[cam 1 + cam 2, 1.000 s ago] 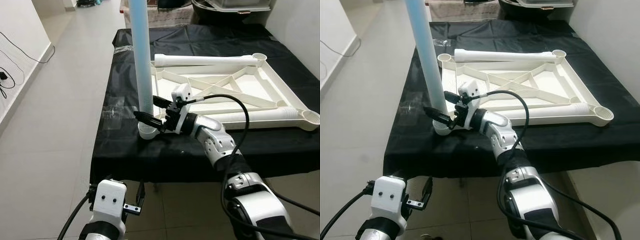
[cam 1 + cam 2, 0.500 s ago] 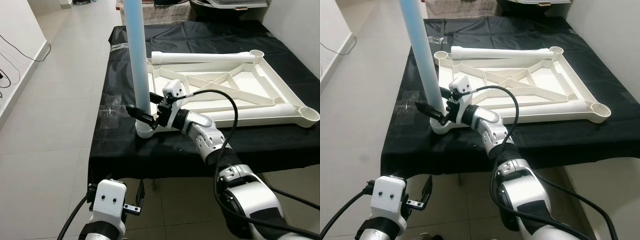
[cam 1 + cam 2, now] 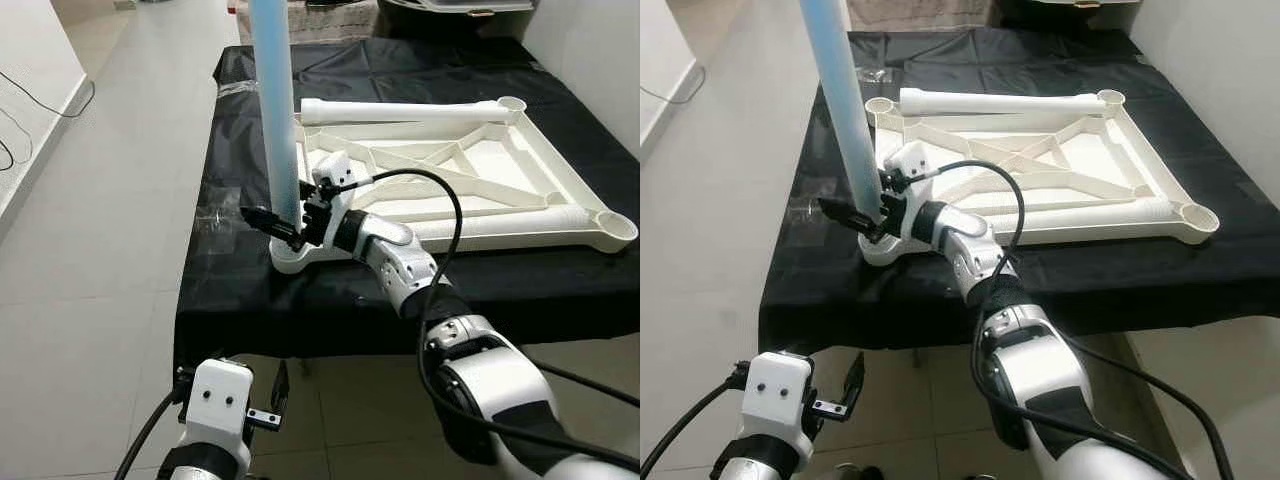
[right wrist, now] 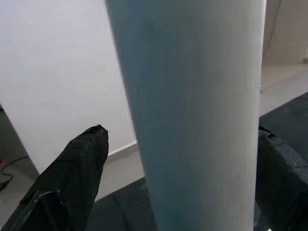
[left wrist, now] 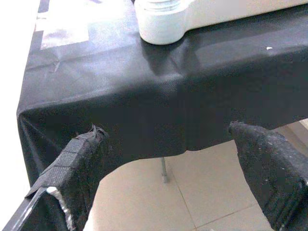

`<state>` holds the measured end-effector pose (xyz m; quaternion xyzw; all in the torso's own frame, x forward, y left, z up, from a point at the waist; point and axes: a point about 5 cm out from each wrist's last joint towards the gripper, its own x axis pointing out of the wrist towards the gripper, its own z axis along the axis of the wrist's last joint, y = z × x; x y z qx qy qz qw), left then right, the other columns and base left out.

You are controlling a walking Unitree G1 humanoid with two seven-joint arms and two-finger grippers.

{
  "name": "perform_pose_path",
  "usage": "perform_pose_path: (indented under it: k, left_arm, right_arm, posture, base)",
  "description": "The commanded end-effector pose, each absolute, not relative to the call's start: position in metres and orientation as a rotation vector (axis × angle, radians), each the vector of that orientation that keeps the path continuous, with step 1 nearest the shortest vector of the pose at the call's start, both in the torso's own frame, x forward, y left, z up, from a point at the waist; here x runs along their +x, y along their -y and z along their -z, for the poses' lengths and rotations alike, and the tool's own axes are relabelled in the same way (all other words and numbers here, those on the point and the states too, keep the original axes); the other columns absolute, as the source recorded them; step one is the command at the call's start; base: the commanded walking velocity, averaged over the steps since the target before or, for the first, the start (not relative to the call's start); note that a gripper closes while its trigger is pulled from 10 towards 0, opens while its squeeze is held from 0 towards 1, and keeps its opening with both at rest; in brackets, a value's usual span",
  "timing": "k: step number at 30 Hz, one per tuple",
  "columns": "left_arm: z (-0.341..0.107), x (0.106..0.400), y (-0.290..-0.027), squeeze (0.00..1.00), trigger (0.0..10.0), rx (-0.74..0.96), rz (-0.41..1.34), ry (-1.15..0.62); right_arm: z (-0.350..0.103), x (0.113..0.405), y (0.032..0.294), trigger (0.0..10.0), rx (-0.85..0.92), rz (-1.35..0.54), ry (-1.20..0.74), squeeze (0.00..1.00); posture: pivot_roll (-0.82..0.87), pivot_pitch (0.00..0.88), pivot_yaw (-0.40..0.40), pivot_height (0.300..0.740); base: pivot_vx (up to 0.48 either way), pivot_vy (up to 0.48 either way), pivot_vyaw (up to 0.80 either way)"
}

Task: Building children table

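Note:
A white table top (image 3: 452, 172) lies upside down on a black-covered table. A pale blue leg (image 3: 277, 120) stands upright in its near-left corner socket (image 3: 290, 262). Two white legs lie on the frame, one along the far edge (image 3: 400, 110) and one along the near edge (image 3: 500, 228). My right gripper (image 3: 275, 207) is open low around the blue leg, one finger on each side; in the right wrist view the blue leg (image 4: 192, 96) stands between its fingers (image 4: 72, 178). My left gripper (image 5: 168, 159) hangs open below the table's front edge, holding nothing.
The black cloth (image 3: 240, 300) drapes over the table's front edge. A clear plastic wrapper (image 3: 222, 210) lies left of the socket. Tiled floor (image 3: 100, 250) runs along the table's left side, with a cable (image 3: 15, 150) by the wall.
My right gripper has slid slightly to the left, still straddling the blue leg. The head camera has shifted slightly. The left arm has stayed still.

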<state>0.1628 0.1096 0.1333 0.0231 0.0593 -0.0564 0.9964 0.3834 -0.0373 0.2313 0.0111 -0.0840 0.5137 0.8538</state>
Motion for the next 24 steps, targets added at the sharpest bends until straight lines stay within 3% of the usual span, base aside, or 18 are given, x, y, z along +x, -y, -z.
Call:
perform_pose_path:
  k: [1, 23, 24]
  left_arm:
    - [-0.135, 0.158, -0.096, 0.0, 10.0, 0.01, 0.155, -0.128]
    - [-0.135, 0.157, -0.091, 0.0, 10.0, 0.004, 0.156, -0.125]
    - [-0.135, 0.157, -0.091, 0.0, 10.0, 0.004, 0.156, -0.125]
  right_arm:
    - [-0.234, 0.383, 0.032, 10.0, 0.023, -1.082, 0.195, 0.0]
    - [-0.241, 0.384, 0.017, 10.0, -0.017, -1.08, 0.198, 0.0]
    - [-0.24, 0.385, 0.017, 2.5, -0.017, -1.074, 0.195, 0.0]
  posture:
    - [0.14, 0.201, -0.055, 0.74]
    - [0.13, 0.189, -0.072, 0.74]
    - [0.13, 0.188, -0.073, 0.74]
  base:
    - [0.0, 0.0, 0.0]
    - [0.0, 0.0, 0.0]
    - [0.0, 0.0, 0.0]
